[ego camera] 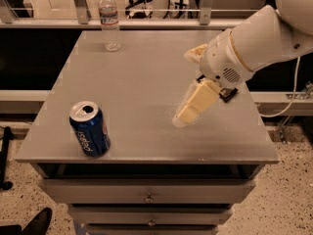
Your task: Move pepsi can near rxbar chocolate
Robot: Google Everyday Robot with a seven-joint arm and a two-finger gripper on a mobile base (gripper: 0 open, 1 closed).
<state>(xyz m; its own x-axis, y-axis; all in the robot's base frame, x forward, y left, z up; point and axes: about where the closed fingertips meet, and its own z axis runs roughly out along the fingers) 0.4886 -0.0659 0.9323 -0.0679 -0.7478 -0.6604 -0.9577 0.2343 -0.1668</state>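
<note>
The pepsi can [89, 129], blue with a silver top, stands upright at the table's front left. The rxbar chocolate [228, 95] lies at the right side of the table; only a small black corner shows behind the arm. My gripper [186, 98] hangs over the middle-right of the table, to the right of the can and well apart from it. Its cream fingers [194, 103] point down and left, spread apart and empty.
A clear plastic water bottle [110, 19] stands at the back left of the grey table [142, 72]. My white arm [254, 40] reaches in from the upper right. Drawers sit below the table's front edge. A railing runs behind the table.
</note>
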